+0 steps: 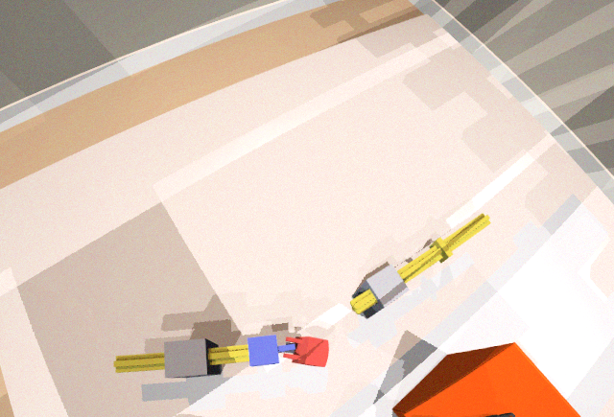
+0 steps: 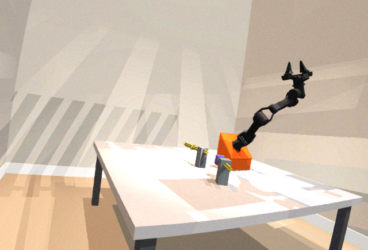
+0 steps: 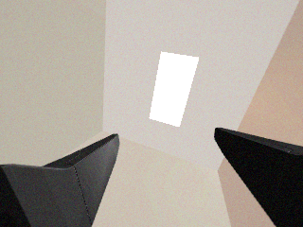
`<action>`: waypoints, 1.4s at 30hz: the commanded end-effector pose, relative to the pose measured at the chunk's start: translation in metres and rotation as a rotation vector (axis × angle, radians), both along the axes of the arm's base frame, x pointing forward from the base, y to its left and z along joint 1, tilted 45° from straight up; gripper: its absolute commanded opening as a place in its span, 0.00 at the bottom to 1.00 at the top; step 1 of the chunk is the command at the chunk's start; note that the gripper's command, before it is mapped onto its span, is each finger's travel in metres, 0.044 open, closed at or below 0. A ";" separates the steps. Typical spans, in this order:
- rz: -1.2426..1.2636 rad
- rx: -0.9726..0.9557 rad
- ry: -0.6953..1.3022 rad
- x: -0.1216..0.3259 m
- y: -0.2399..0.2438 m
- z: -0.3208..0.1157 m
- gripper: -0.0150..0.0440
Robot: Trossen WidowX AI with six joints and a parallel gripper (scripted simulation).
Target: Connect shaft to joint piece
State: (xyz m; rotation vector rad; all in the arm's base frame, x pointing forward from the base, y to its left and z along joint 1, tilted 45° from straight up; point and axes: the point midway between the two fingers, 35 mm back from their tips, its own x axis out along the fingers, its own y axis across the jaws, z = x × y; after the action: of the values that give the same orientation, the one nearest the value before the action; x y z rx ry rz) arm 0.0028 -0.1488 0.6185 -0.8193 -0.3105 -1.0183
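Observation:
The red joint piece [image 1: 311,351] hangs by a blue hinge block [image 1: 263,350] [image 2: 219,158] on the end of the first yellow shaft [image 1: 227,354] [image 2: 227,166], which is fixed in a grey block [image 1: 185,359] [image 2: 222,172]. The second yellow shaft [image 1: 464,235] [image 2: 190,145] has a collar and passes through another grey block [image 1: 387,284] [image 2: 200,157]. Its near end sticks out toward the joint piece, at an angle to the first shaft, with a gap between. My gripper [image 2: 295,61] [image 3: 166,135] is open and empty, raised high and pointing up, far from both shafts.
The orange arm base [image 1: 501,382] [image 2: 240,164] stands on the table [image 1: 277,165] [image 2: 142,199] close to the joint piece and both blocks. The wrist view shows only walls, ceiling and a bright ceiling panel [image 3: 173,90].

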 end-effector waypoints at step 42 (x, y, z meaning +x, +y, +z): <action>0.532 0.502 -0.285 0.066 -0.137 -0.072 1.00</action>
State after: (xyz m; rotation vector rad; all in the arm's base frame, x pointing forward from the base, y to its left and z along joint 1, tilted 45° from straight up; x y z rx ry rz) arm 0.0580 -0.2746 0.5595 -0.1702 -0.4740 -0.6831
